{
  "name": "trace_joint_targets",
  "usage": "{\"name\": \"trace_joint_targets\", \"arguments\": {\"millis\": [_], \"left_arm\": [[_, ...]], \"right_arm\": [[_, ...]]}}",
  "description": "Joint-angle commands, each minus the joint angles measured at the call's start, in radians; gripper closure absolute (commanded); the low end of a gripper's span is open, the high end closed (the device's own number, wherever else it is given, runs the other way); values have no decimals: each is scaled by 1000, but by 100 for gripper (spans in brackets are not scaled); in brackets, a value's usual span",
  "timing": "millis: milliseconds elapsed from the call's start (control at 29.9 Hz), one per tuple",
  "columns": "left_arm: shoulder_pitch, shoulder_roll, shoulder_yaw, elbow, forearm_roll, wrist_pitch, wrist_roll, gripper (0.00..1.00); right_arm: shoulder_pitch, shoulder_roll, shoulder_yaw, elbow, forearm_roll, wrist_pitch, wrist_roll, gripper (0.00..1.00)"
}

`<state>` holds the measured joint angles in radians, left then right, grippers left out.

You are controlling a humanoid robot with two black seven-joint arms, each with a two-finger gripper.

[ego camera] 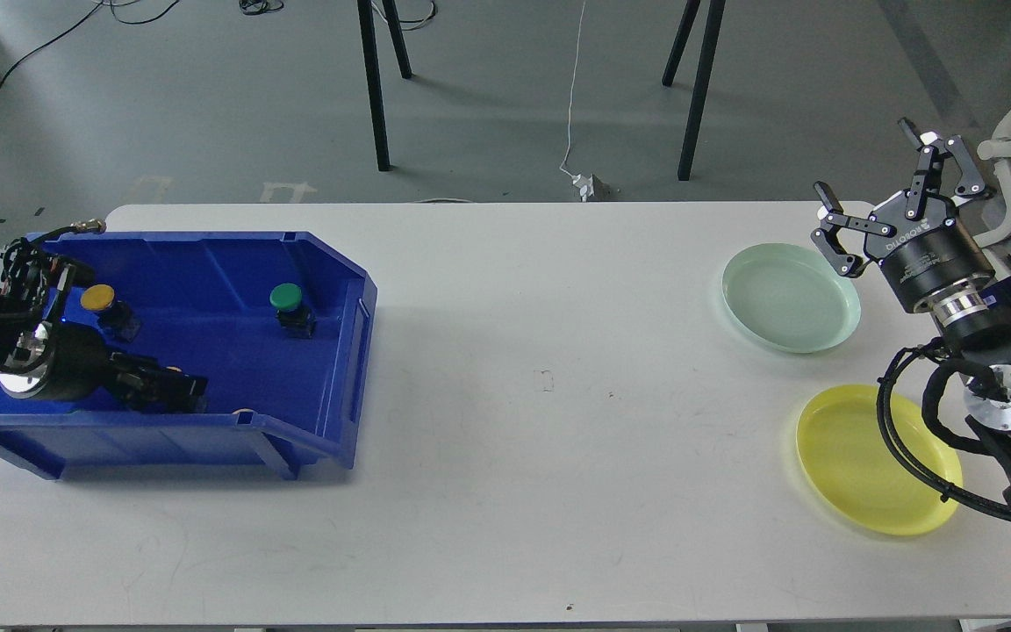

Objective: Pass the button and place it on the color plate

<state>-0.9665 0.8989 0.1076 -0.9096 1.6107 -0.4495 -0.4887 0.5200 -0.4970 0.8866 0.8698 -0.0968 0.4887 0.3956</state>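
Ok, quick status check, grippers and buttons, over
Right gripper open, empty, beside green plate. Left gripper low in blue bin, state unclear. Yellow button and green button in bin, ungrasped. Yellow plate bare.

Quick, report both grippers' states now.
Left gripper: inside the blue bin, dark and low; open or shut cannot be told.
Right gripper: open, holding nothing, raised beside the green plate.

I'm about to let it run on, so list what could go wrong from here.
1. The left gripper sits low in the blue bin against the near wall; lifting carelessly could catch the wall and drag the bin.
2. It is away from the yellow button and green button, so reaching may knock one over.
3. The right gripper hangs beside the green plate and could nudge it.
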Motion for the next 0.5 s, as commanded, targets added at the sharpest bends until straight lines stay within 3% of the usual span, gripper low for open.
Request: {"name": "trace_joint_targets", "arguments": {"millis": [0, 468], "left_arm": [[0, 0, 1, 0, 0, 0, 0, 17], [0, 0, 0, 0, 1, 0, 0, 23]], "right_arm": [[0, 0, 0, 0, 0, 0, 0, 1], [-6, 0, 2, 0, 0, 0, 0, 1]]}}
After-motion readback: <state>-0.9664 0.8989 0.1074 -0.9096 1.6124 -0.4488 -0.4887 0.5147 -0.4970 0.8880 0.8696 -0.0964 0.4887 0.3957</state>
